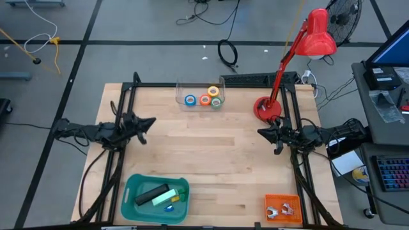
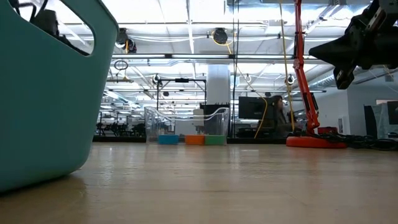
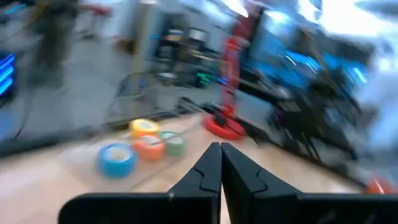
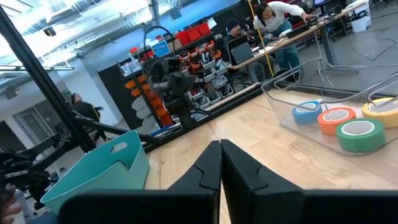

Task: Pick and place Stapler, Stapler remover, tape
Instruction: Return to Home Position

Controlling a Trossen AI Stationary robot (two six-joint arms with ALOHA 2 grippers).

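Hovering over the left side of the table (image 1: 211, 160), the left gripper (image 1: 147, 121) has its two fingers pressed together on nothing. The right gripper (image 1: 262, 132) hangs over the right side, just beside the base of the red lamp (image 1: 266, 108), its fingers likewise closed and empty.

The tape rolls lie well apart from both grippers, inside the clear bin (image 1: 182, 89) at the table's far edge, between the two arms. The blue roll (image 1: 190, 99), orange roll (image 1: 205, 99) and green roll (image 1: 216, 103) sit flat in a close row, and the yellow roll (image 1: 213, 91) lies just behind the orange and green ones.

Near the front left corner stands the teal bin (image 1: 131, 191), which holds a black stapler (image 1: 151, 193) and a green stapler (image 1: 163, 197) side by side, with small blue and yellow bits beside them. At the front right corner, the orange tray (image 1: 283, 199) holds two silvery staple removers (image 1: 279, 210).
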